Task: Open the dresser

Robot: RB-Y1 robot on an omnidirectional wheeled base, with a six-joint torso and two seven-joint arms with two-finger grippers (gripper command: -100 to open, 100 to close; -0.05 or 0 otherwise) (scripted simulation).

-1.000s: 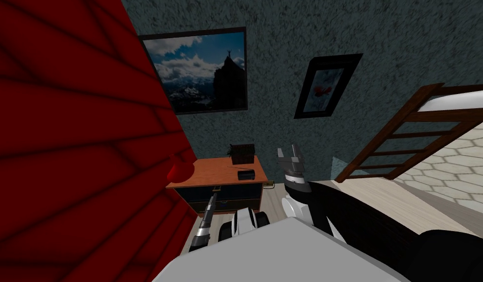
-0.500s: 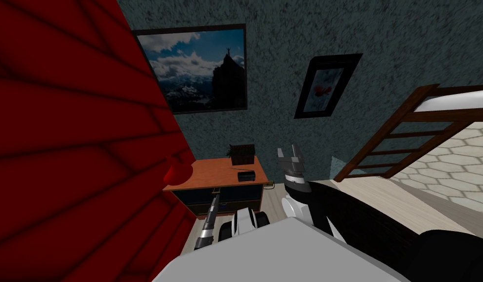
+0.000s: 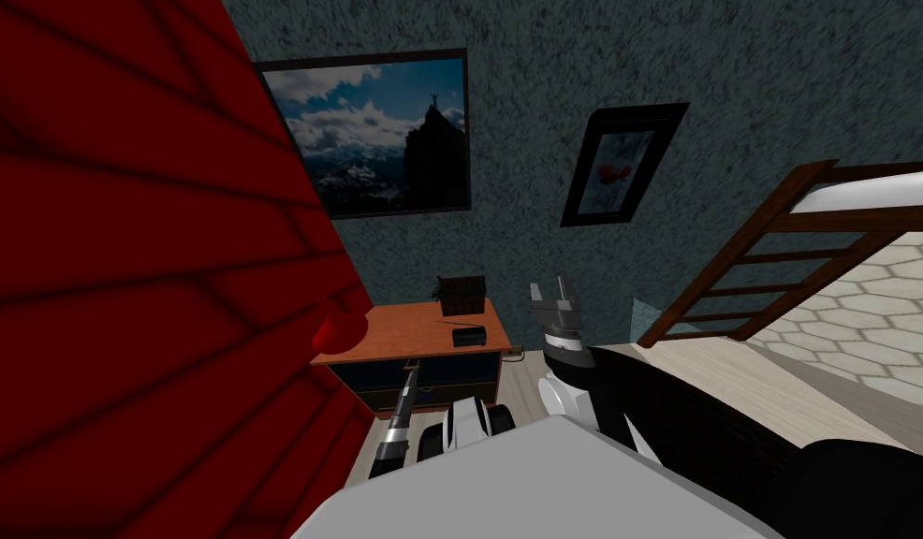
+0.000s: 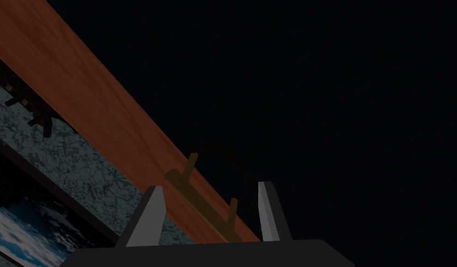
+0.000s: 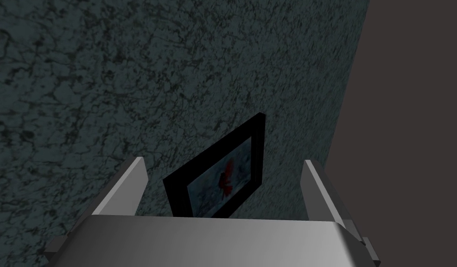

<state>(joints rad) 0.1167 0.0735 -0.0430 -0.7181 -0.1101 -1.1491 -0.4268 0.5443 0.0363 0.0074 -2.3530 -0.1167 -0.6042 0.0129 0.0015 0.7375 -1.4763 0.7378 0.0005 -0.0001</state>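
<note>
A: While the left arm is stretched out low, where's the dresser (image 3: 403, 332)?

B: Dead ahead against the dark speckled wall! Orange-brown wooden top, dark blue front, tucked beside a big red surface (image 3: 151, 281) on its left.

A: And the left tool (image 4: 209, 185)?

B: Right at the upper edge of that front. From the wrist, an olive bar handle (image 4: 202, 205) lies slantwise between the two fingers, just under the wooden top. Fingers parted, a sliver of gap on each side, nothing clamped.

A: Anything on top?

B: A dark planter (image 3: 462, 293) at the back, and a small black box (image 3: 469, 335) nearer the front right corner.

A: Right tool (image 3: 553, 292)?

B: Held up high, to the right of the dresser, fingers spread wide, carrying nothing.
</note>
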